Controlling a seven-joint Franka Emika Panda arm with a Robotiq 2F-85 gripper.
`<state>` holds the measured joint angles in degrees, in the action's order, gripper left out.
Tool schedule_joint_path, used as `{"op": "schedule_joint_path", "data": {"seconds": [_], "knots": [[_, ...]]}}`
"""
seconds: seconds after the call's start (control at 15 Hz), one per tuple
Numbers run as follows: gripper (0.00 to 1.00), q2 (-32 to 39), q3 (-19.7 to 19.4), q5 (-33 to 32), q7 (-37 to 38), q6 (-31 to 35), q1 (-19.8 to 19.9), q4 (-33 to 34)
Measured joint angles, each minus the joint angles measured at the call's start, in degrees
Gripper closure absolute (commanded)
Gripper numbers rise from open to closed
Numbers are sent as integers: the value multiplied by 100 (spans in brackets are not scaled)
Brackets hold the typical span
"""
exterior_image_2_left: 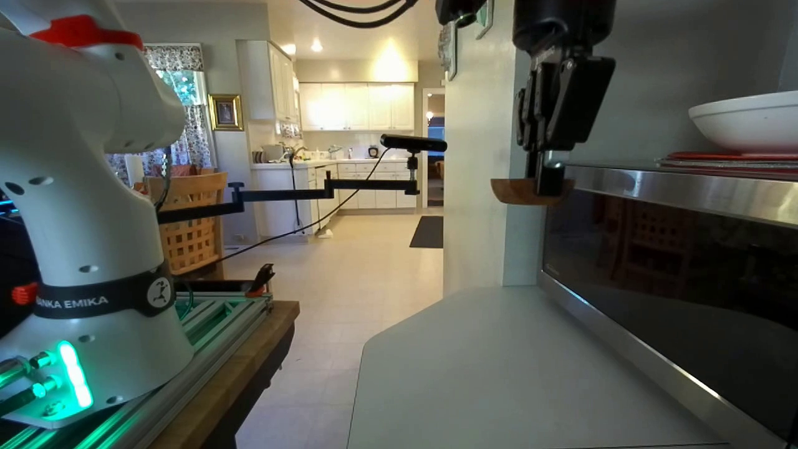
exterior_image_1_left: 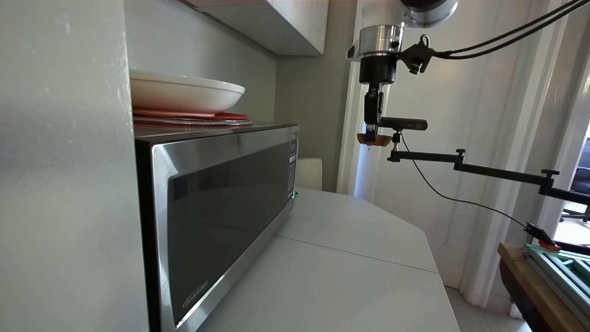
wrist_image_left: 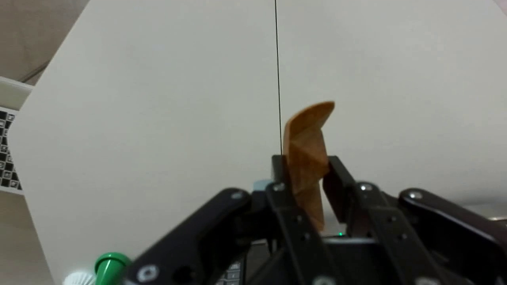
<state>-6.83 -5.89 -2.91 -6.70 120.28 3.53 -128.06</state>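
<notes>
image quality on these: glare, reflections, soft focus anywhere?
In an exterior view, kitchen cabinets partly washed out, dark microwave door carrying chair-like reflections; in both exterior views, highlights along its steel frame; in an exterior view, floor at far right blown out; wrist view: gripper soft toward the bottom edge, counter seam crisper.

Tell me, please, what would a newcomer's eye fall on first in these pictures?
Probably the brown wood-like piece held in the gripper, above the pale worktop. Next, the large silver-and-black microwave standing on that worktop, with a white bowl on flat red pieces on its top. In an exterior view, the glowing green light strip on the white robot base also catches the eye.
</notes>
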Motion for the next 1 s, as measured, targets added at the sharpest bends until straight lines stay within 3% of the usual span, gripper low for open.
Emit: {"op": "schedule_joint_path", "data": {"seconds": [0.53, 1.0], "knots": [[93, -119, -248, 831, -339, -17, 115, 720], [93, 377, -288, 1306, -339, 16, 152, 1645]]}}
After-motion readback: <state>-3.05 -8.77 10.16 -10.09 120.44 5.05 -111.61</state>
